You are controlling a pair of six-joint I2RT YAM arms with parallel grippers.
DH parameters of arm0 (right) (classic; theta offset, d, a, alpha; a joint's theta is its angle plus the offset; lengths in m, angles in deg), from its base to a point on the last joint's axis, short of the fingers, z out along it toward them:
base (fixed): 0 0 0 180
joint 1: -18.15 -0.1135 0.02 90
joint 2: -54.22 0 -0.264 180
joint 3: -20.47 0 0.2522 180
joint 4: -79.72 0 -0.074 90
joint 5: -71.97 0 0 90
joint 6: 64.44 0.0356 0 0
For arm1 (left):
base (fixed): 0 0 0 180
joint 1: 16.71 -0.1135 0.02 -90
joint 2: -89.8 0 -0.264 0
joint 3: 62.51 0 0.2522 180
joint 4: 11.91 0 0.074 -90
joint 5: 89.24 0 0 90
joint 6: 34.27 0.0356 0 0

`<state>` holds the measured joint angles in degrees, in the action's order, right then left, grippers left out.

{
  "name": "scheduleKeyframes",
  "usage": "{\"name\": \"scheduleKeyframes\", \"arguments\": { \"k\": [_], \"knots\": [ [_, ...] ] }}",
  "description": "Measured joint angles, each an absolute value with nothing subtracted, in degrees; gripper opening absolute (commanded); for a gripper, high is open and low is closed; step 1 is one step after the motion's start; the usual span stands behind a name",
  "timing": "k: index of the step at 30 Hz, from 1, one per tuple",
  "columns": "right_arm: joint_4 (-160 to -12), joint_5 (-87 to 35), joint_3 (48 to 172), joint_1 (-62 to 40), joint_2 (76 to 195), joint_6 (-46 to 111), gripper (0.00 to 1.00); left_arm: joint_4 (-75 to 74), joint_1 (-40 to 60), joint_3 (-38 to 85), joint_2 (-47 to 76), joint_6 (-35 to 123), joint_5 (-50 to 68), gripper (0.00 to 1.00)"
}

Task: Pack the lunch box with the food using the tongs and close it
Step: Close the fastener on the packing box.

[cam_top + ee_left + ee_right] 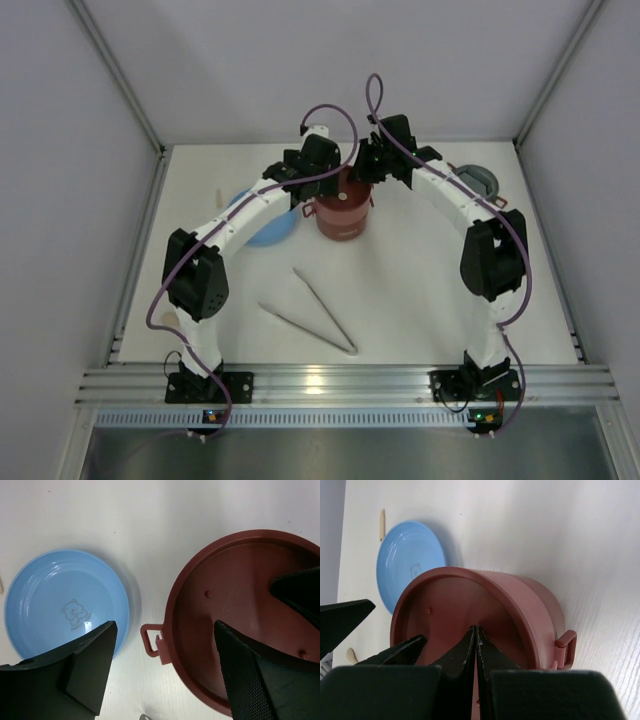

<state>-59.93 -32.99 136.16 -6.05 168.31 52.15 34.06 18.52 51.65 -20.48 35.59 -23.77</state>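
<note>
Your right claw (pixel 475 630) is pressed together on nothing, tips down at the flat dark-red disc lid (pixel 445 600) that caps the round dark-red lunch box (pixel 342 215). Your left claw (pixel 165 630) stands spread across the box's left rim. The grey two-eared top cover (pixel 480 180) lies right of the box, nearer your right arm. The long silver tongs (pixel 325 310) lie at the front of the tabletop (pixel 420 290), joint towards the bases. The light-blue plate (pixel 55 595) shows no food, and the lid hides the box's inside.
</note>
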Motion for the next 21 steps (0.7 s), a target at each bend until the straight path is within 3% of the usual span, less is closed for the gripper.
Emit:
{"name": "scheduleKeyframes", "arguments": {
  "k": [6, 15, 21],
  "knots": [
    [-61.19, -32.32, 135.48, -6.71, 168.31, 52.04, 0.0, 35.26, 17.14, 48.13, -14.29, 35.02, -25.15, 0.76],
    [-61.61, -31.18, 135.46, -7.08, 168.31, 51.45, 0.0, 34.45, 12.79, 34.31, -2.4, 30.52, -26.52, 0.34],
    [-61.61, -30.76, 135.46, -7.21, 168.31, 51.12, 0.0, 34.24, 12.92, 27.71, -3.95, 28.27, -24.62, 0.21]
  ]
}}
